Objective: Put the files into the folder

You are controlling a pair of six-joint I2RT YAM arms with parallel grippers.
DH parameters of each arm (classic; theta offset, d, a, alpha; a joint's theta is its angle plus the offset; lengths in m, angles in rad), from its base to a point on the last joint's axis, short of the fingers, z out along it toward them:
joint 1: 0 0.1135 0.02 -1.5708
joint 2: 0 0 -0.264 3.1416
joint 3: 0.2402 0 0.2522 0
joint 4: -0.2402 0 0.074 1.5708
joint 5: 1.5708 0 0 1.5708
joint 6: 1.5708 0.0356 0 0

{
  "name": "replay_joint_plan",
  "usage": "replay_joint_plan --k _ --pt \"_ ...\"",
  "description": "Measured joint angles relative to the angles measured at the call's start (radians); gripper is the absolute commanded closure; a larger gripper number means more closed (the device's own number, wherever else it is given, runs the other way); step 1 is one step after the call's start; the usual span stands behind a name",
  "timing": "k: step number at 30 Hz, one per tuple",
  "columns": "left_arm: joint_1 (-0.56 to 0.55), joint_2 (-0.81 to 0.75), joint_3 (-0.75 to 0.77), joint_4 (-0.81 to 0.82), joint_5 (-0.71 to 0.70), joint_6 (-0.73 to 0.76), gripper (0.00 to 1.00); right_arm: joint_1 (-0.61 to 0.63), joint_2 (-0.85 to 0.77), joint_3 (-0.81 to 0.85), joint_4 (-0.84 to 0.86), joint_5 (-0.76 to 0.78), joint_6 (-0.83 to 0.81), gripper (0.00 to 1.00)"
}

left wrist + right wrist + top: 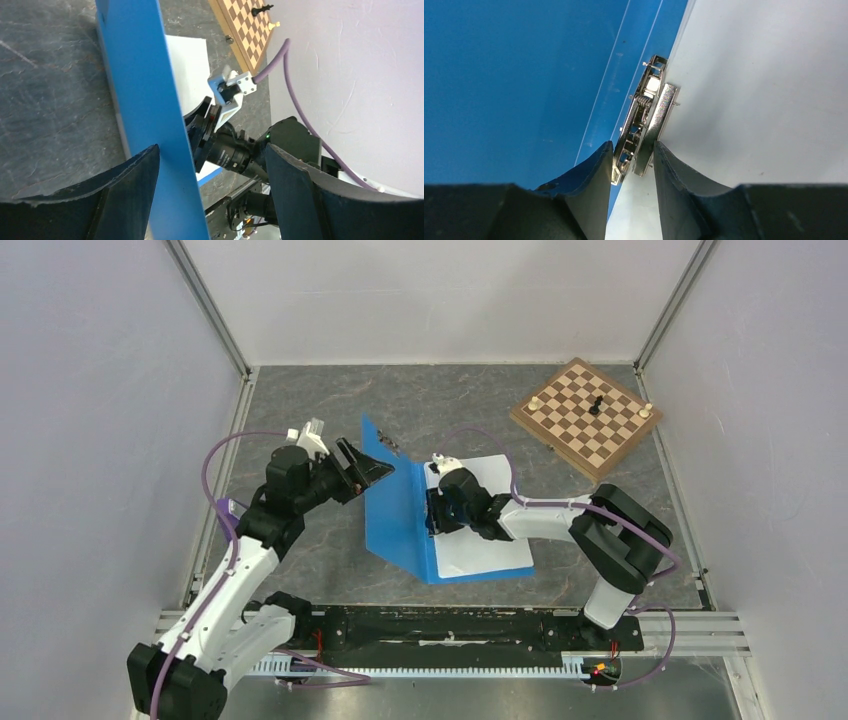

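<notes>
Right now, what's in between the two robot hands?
The folder's raised blue cover, seen from the top view: left gripper on one side, right gripper at the metal clip on the other.

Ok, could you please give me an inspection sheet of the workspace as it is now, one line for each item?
Surface: grey marbled tabletop.
Job's things: blue folder open, its cover standing up; files lie on the flat half, their edge at the metal clip.
Clutter: wooden chessboard at the far right, carrying a black piece and two pale pieces.
Tools: left tool open, the cover between its fingers; right tool part open at the metal clip.
Cables: purple cables loop along both arms; no snag seen.
Surroundings: pale walls, metal frame posts; a purple object behind the left arm.
</notes>
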Motion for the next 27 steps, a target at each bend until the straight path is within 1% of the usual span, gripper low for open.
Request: replay_joint_plan --k 7,12,18,27 --pt "-0.047 0.088 0.051 0.031 0.021 0.027 0.17 0.015 0.0 -0.009 0.073 -0.092 0.096 0.61" --pt "-0.11 0.145 0.081 0.037 0.024 0.042 0.17 0.019 -0.011 -0.016 0.085 -0.094 0.117 0.54" --pt "-0.172 0.187 0.127 0.036 0.021 0.065 0.17 0.008 -0.121 -0.04 0.04 -0.042 0.112 0.44" --pt "-0.267 0.259 0.201 0.037 -0.003 0.084 0.17 -0.021 -0.33 -0.066 -0.085 0.122 0.058 0.3"
